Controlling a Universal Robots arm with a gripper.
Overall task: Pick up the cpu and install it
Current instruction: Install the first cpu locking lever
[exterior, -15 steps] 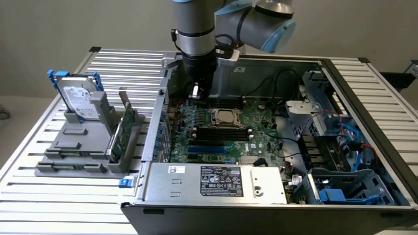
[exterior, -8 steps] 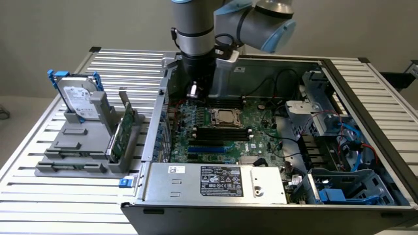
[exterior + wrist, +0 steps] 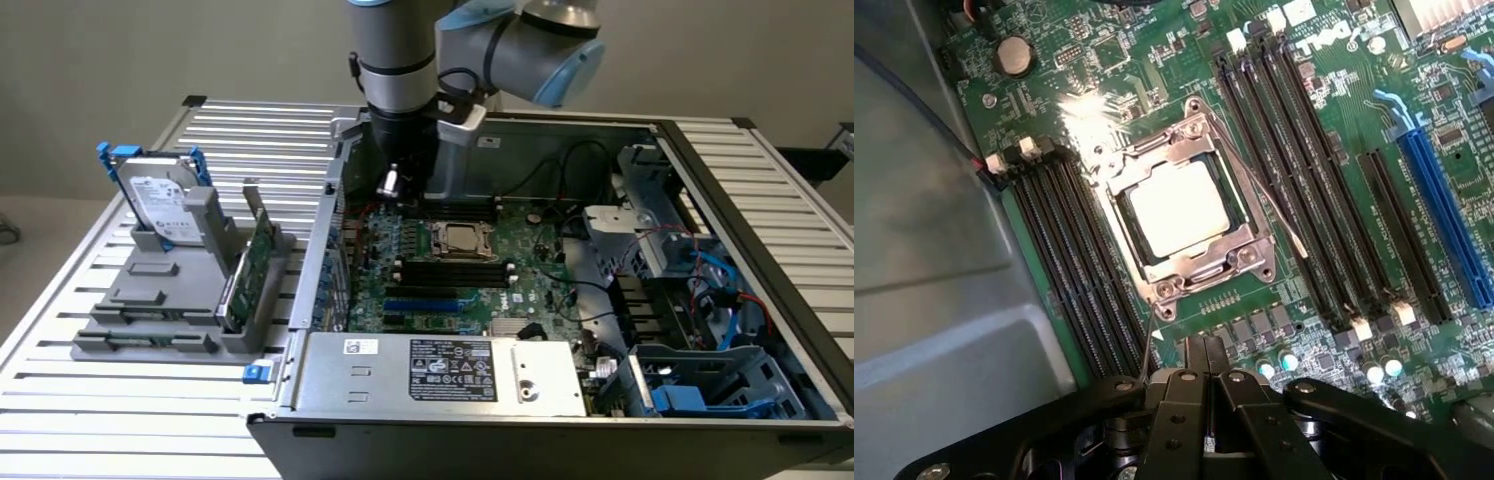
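Note:
The cpu [image 3: 1179,208], a small square chip with a silvery top, lies flat inside the metal socket frame [image 3: 1239,250] on the green motherboard [image 3: 1104,60]. In the exterior view the cpu [image 3: 463,240] sits mid-board inside the open computer case. My gripper [image 3: 1206,348] hovers above the board a short way from the socket, its black fingers [image 3: 1194,360] pressed together with nothing between them. The exterior view has the gripper [image 3: 398,195] hanging from the arm over the board's rear part, toward that view's left of the socket.
Black memory slots [image 3: 1069,250] flank the socket on both sides, with blue slots [image 3: 1439,215] further off. The case wall [image 3: 334,230] stands close to the gripper. A power supply [image 3: 441,370] fills the case front. Outside, a grey rack holds a hard drive [image 3: 163,208] and a green card [image 3: 254,265].

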